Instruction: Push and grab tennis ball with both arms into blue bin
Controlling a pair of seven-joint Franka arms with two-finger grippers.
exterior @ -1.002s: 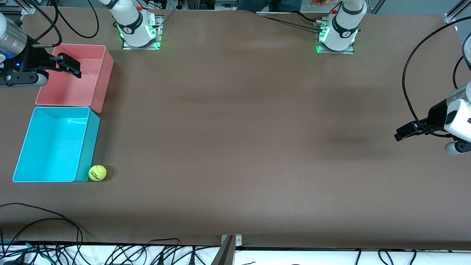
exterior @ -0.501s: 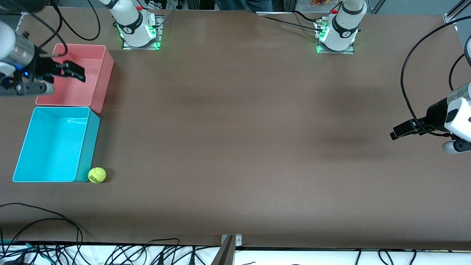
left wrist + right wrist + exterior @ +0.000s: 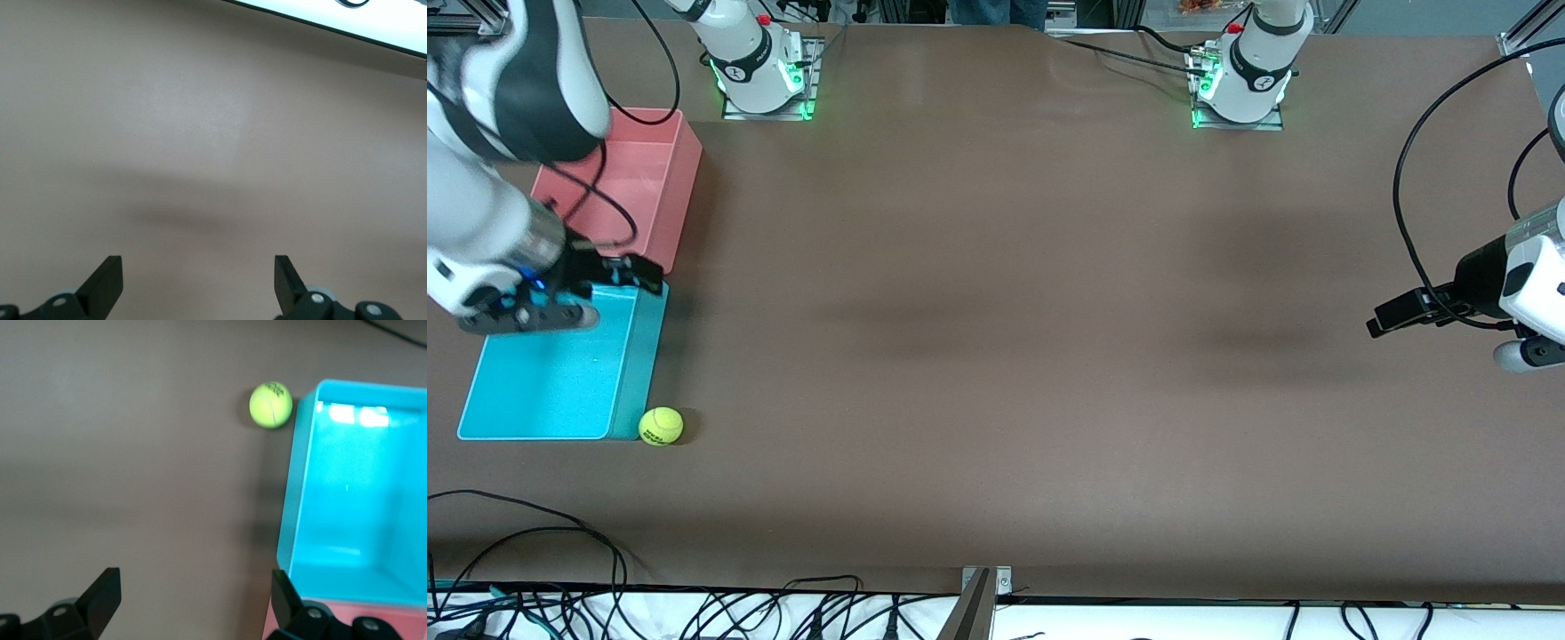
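The yellow-green tennis ball (image 3: 661,426) lies on the brown table against the blue bin (image 3: 543,391), at the bin's corner nearest the front camera. In the right wrist view the tennis ball (image 3: 271,405) sits just outside the blue bin (image 3: 360,507). My right gripper (image 3: 639,276) hangs open and empty over the bin's corner that adjoins the pink bin. The right gripper (image 3: 193,581) has its jaws spread wide. My left gripper (image 3: 1383,320) waits open over bare table at the left arm's end. The left gripper (image 3: 198,267) holds nothing.
A pink bin (image 3: 649,178) stands beside the blue bin, farther from the front camera, partly covered by the right arm. The two arm bases (image 3: 760,76) (image 3: 1240,84) sit along the table's edge. Cables (image 3: 560,551) trail at the table edge nearest the camera.
My right gripper has moved from over the pink bin to over the blue bin's adjoining corner. The left gripper has crept slightly inward. The ball has barely shifted.
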